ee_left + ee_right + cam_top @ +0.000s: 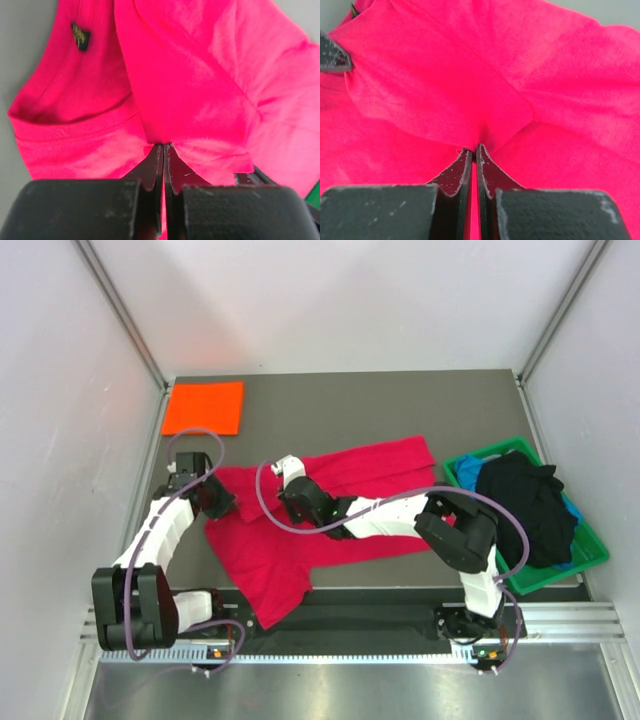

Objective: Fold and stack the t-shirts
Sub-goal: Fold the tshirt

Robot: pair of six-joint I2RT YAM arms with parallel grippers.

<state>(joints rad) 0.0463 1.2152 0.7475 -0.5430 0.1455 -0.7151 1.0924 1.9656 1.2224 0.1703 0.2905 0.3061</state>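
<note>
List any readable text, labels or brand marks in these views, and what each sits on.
Inside the collar of the crimson-red t-shirt, the black neck tag has a gold marking that is too blurred to read.
No other words, numbers or signs show in any view.

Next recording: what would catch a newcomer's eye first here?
The crimson t-shirt sprawls across the middle, with the left tool and right tool both shut on its cloth. Next come the folded orange t-shirt at the far left corner and the green bin at right holding a black t-shirt.
</note>
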